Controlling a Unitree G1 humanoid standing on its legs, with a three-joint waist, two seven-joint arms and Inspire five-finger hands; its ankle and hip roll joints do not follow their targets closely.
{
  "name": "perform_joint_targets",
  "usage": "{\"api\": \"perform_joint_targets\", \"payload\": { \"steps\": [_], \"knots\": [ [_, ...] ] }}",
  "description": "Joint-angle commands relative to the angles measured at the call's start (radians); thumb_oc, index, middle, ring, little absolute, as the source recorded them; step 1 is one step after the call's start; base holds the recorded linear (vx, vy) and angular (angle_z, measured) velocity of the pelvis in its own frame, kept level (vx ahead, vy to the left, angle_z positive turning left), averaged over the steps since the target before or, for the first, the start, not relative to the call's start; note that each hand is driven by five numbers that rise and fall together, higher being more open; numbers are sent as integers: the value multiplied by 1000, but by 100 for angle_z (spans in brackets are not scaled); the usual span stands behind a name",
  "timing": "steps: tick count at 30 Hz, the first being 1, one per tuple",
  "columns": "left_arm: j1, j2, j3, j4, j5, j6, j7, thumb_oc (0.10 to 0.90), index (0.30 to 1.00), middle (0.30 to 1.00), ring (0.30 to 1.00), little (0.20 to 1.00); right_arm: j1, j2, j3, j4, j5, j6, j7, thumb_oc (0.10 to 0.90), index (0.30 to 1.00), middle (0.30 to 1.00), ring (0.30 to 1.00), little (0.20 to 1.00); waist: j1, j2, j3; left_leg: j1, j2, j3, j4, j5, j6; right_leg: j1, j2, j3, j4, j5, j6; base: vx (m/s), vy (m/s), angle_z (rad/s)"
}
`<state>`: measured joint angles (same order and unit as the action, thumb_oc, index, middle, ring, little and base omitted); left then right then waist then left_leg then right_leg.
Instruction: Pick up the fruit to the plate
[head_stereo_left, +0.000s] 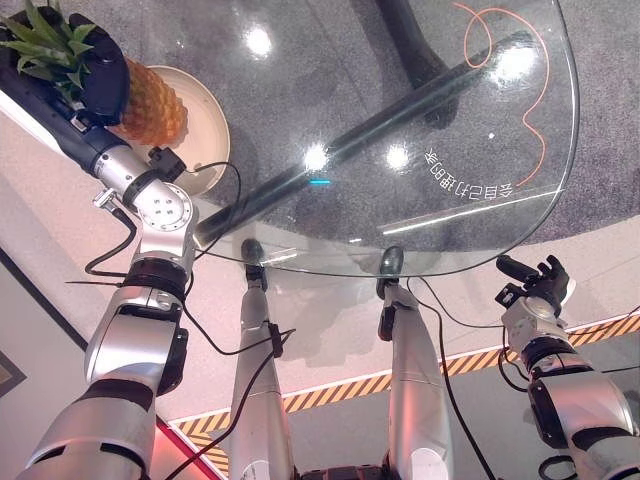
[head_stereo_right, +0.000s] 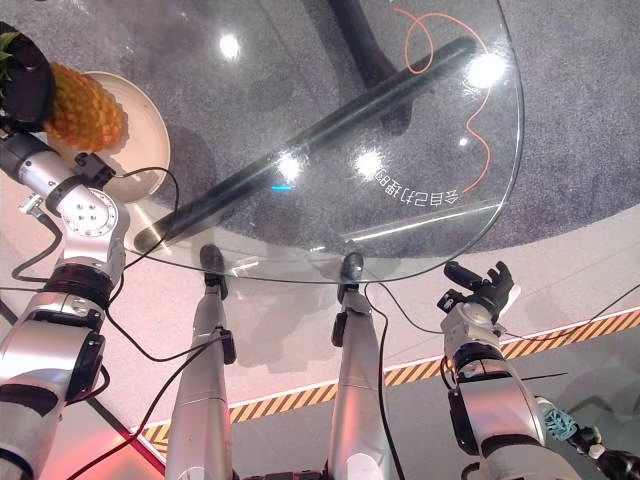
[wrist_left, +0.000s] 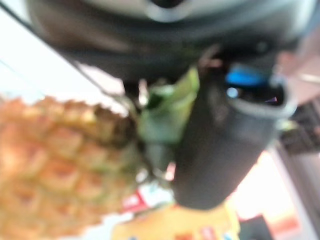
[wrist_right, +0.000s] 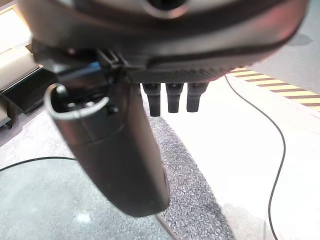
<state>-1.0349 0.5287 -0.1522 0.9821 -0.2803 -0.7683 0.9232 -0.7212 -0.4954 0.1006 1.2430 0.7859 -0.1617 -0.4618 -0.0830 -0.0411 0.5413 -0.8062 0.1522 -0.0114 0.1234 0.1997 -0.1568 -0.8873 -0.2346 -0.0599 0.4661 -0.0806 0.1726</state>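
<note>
You're holding the pineapple (head_stereo_left: 150, 105) in the left hand (head_stereo_left: 100, 70), fingers curled round the crown end, at approx 10 o'clock of the round glass table (head_stereo_left: 480, 200). The fruit body is hanging over the cream plate (head_stereo_left: 205, 110); whether it's touching the plate I can't tell from the eye views. Judgement: you're at the placing step, transport looks done, release not yet done.

Next move calls for lowering until the pineapple is bearing on the plate, w/ the body well inside the rim, then easing the fingers off the crown. The fruit is long and top-heavy in this grip, so it's likely to roll if let go while tilted.

The right hand (head_stereo_right: 480, 290) is idling off the table edge at approx 4 o'clock, fingers relaxed, holding nothing.

View diffs: the left wrist view is giving you the pineapple skin and green leaves tight against the thumb (wrist_left: 220, 150), i.e. grip contact, but not the plate. The eye views are giving plate position but are hiding the finger contact. The right wrist view is showing short straight fingertips (wrist_right: 172, 102) w/ grey floor past them.
</note>
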Motion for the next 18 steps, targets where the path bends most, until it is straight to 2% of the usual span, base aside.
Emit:
{"api": "perform_joint_targets", "payload": {
  "steps": [1,7,8,9,11,12,13,18],
  "knots": [
    [-90,86,5,-22,-2,-124,2,429,582,582,582,529,50,-24,14,29,-12,-37,-42,800,900,900,900,900,32,-43,-21,-21,-5,-23,145,-149,4,74,60,-27,-185,111,-29,0,0,0],
    [-65,74,7,-32,7,-129,-16,438,589,589,589,538,54,-15,12,27,-7,-40,-46,800,900,900,900,900,38,-47,-21,-25,-6,-26,151,-149,5,77,58,-34,-184,115,-27,1,-13,0],
    [-60,70,6,-33,9,-132,-19,583,714,714,714,683,53,-16,12,28,-6,-38,-45,800,900,900,900,900,40,-48,-21,-26,-6,-27,151,-149,5,76,57,-35,-184,116,-27,0,0,0],
    [-58,69,6,-35,8,-132,-20,624,749,749,749,724,52,-16,11,30,-6,-40,-44,800,900,900,900,900,40,-47,-21,-26,-6,-27,151,-149,5,76,57,-36,-185,115,-27,0,0,0],
    [-49,67,4,-43,11,-136,-20,644,766,766,766,744,53,-16,9,29,-5,-39,-43,800,900,900,900,900,42,-48,-21,-26,-6,-27,149,-150,5,78,56,-38,-187,116,-26,0,0,0],
    [-41,65,4,-45,13,-140,-21,701,815,815,815,801,57,-16,8,26,-4,-39,-42,800,900,900,900,900,42,-48,-21,-25,-5,-27,150,-151,5,78,56,-38,-185,115,-26,0,0,0],
    [-26,62,6,-51,22,-144,-22,800,900,900,900,900,68,-14,7,22,-3,-41,-41,800,900,900,900,900,44,-48,-21,-18,-3,-26,157,-163,4,85,57,-40,-178,105,-25,0,0,0],
    [1,51,-4,-84,76,-141,-6,800,900,900,900,900,69,-14,3,13,0,-37,-52,800,900,900,900,900,51,-45,-21,-29,-5,-27,160,-156,6,75,53,-47,-175,113,-26,2,-6,0]
  ]
}}
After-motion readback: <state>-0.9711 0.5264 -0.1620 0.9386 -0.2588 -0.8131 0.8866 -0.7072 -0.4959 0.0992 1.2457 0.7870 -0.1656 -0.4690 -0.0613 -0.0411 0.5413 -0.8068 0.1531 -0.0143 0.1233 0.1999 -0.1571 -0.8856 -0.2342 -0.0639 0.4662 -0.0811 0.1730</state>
